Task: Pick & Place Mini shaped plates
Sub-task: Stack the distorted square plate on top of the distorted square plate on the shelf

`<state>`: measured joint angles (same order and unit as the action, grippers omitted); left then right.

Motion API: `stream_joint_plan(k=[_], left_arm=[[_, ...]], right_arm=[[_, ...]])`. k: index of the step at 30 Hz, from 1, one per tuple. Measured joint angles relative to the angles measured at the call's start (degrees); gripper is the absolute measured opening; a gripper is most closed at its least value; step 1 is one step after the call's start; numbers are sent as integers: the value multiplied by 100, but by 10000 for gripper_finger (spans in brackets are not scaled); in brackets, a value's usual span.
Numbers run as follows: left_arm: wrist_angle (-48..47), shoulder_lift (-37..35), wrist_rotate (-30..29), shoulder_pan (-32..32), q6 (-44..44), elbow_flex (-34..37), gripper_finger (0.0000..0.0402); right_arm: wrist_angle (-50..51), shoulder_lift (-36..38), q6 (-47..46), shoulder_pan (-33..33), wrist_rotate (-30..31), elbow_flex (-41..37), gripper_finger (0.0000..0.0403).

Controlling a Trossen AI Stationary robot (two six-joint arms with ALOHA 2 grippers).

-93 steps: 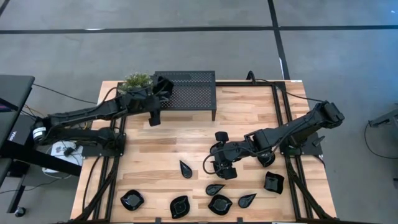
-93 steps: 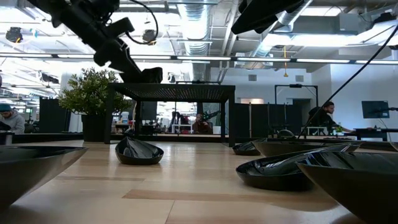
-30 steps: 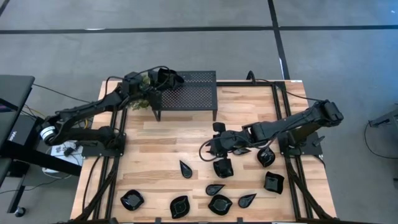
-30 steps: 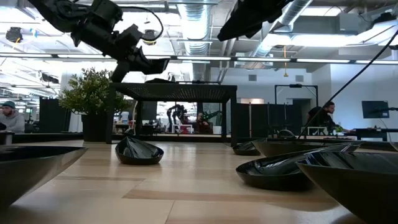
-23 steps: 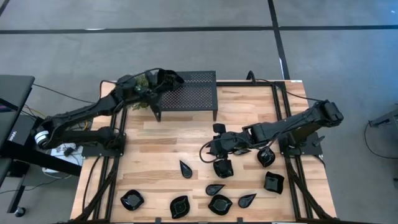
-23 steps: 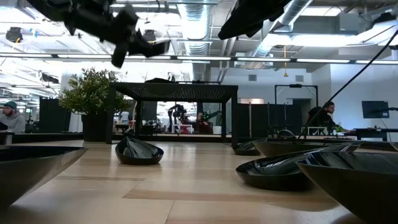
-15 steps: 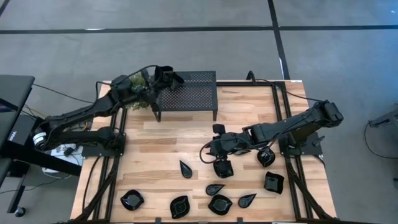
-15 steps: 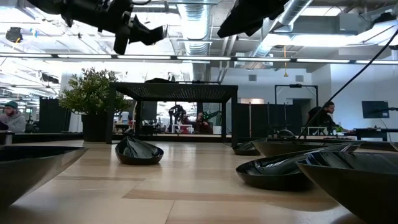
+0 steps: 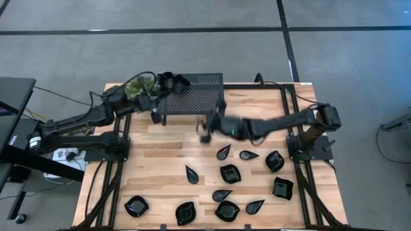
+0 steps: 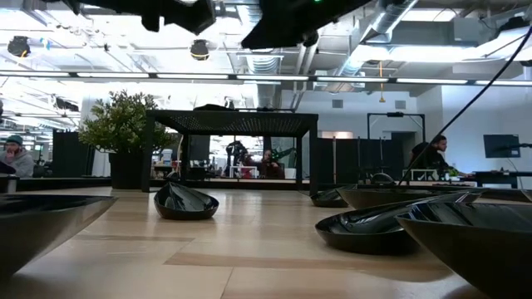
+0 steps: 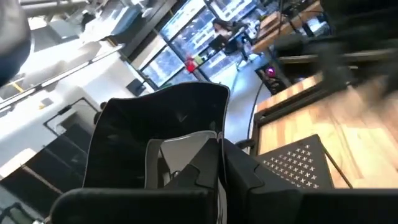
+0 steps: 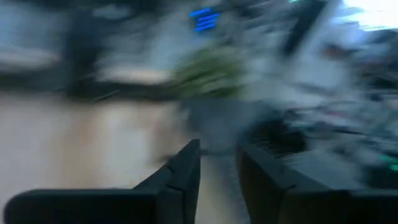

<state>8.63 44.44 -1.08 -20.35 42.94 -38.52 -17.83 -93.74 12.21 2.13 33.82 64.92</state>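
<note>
My left pincer (image 9: 172, 81) grips a square plate (image 11: 163, 138) above the perforated stand (image 9: 192, 96), while my right pincer (image 9: 205, 127), state unclear, hovers beyond plates (image 9: 230, 173) scattered on the worktop (image 9: 167, 154).

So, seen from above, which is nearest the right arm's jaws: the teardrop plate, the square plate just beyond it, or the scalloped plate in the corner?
From the right gripper, in the high view:
1. Teardrop plate, mid-table, just beside it.
2. Square plate, a little beyond the teardrop.
3. Scalloped plate, corner on the left arm's side, away from the stand.
</note>
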Motion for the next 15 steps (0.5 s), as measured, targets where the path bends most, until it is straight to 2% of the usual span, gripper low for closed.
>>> stream_joint_plan(k=[1, 3, 6, 10, 15], left_arm=[[-45, -67, -96, 42, -25, 2, 9], [-47, -164, -130, 154, -157, 2, 10], [-42, -220, -129, 300, -293, 2, 8], [-52, -215, -123, 400, -293, 2, 9], [-56, -209, -137, 412, -293, 2, 8]], right_arm=[[-171, -29, 115, -215, 23, 104, 80], [-196, -48, 126, -712, -343, 338, 50], [-192, -293, -189, -1435, -1516, 779, 9], [255, -937, -825, -2202, -2428, 1612, 4], [1108, -1955, -1309, -2762, -2677, 2726, 2]])
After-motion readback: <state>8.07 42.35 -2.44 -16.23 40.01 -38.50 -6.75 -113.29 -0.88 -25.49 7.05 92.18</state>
